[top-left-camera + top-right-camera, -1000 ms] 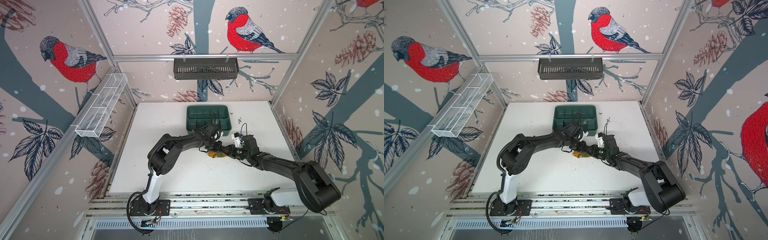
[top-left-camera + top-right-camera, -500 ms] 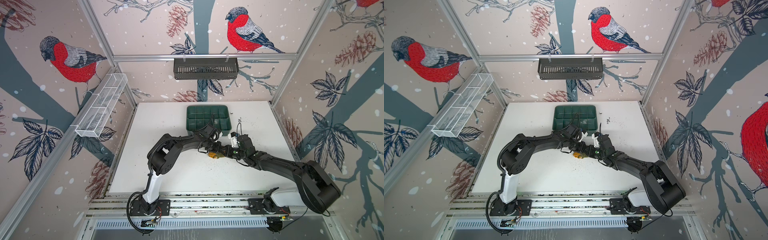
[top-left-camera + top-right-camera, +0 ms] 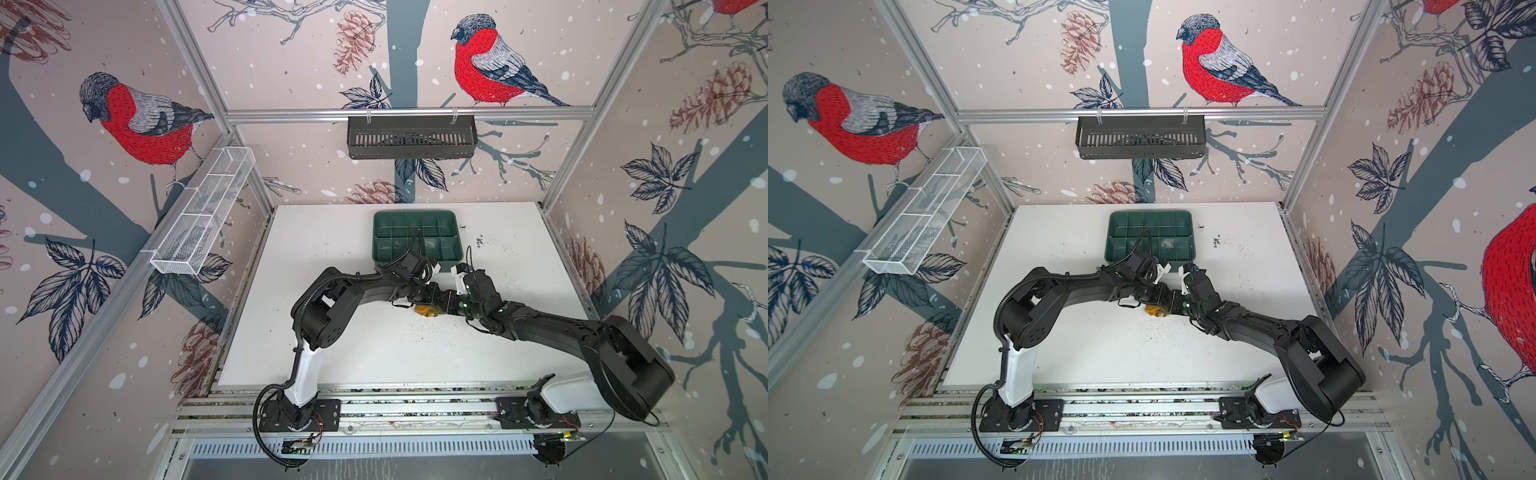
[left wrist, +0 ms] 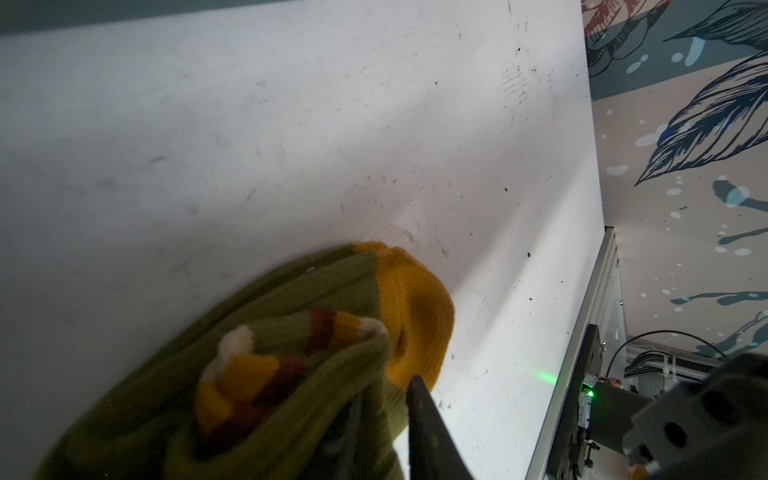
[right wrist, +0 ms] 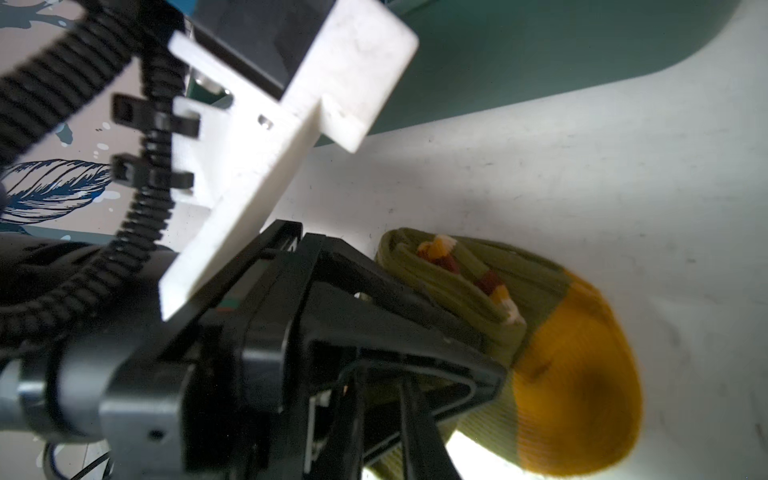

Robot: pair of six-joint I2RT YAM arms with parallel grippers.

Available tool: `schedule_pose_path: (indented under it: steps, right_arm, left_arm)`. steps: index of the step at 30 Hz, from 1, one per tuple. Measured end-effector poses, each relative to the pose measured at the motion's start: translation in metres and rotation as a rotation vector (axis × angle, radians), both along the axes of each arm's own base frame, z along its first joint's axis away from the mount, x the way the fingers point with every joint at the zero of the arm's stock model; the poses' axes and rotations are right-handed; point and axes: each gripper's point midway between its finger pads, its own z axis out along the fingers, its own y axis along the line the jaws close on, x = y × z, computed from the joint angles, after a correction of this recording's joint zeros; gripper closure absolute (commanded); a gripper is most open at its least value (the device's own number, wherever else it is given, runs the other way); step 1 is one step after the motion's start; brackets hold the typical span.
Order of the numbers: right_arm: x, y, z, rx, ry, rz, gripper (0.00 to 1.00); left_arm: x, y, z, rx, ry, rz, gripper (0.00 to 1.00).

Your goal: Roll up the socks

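Rolled socks [image 3: 424,311] lie mid-table [image 3: 374,353], the tray [image 3: 417,237] at twelve o'clock; the left gripper [image 4: 386,395], reaching from nine, pinches their green fold, while the right gripper [image 3: 449,305] reaches from three, its grip unclear.

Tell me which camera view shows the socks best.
Right wrist view: the socks are sharp, with the olive roll, striped cuff and orange toe clear. The left wrist view shows them large but blurred and cropped. Both top views show only a tiny orange-olive patch.
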Motion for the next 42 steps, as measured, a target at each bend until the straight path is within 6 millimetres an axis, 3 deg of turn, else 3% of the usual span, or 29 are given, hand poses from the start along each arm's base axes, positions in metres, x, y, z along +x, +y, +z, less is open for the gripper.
schedule_pose_path:
  steps: [6, 10, 13, 16, 19, 25, 38, 42]
  right_arm:
    - [-0.013, -0.010, 0.018, 0.021, -0.034, -0.002, 0.78]
    - [-0.014, -0.031, 0.036, 0.036, -0.074, -0.055, 0.76]
    - [-0.013, -0.043, 0.039, 0.025, -0.078, -0.075, 0.72]
    - [-0.019, -0.047, 0.031, 0.015, -0.042, -0.065, 0.70]
    - [-0.020, -0.055, 0.016, 0.008, 0.007, -0.072, 0.59]
    - [-0.012, -0.076, -0.008, 0.005, 0.088, -0.118, 0.58]
    - [0.006, -0.063, -0.036, 0.050, 0.184, -0.067, 0.55]
    - [0.008, -0.063, -0.043, 0.048, 0.194, -0.072, 0.54]
  left_arm:
    - [0.004, 0.000, 0.007, -0.039, 0.002, 0.032, 0.77]
    - [0.009, 0.001, 0.012, -0.049, -0.020, 0.051, 0.77]
    - [0.010, 0.004, 0.013, -0.056, -0.023, 0.064, 0.77]
    - [0.010, 0.007, 0.014, -0.065, -0.022, 0.079, 0.76]
    - [0.012, 0.006, 0.020, -0.082, -0.032, 0.087, 0.76]
    - [0.016, 0.004, 0.034, -0.110, -0.062, 0.096, 0.77]
    - [0.020, 0.004, 0.031, -0.113, -0.078, 0.114, 0.78]
    - [0.018, 0.007, 0.052, -0.131, -0.106, 0.119, 0.77]
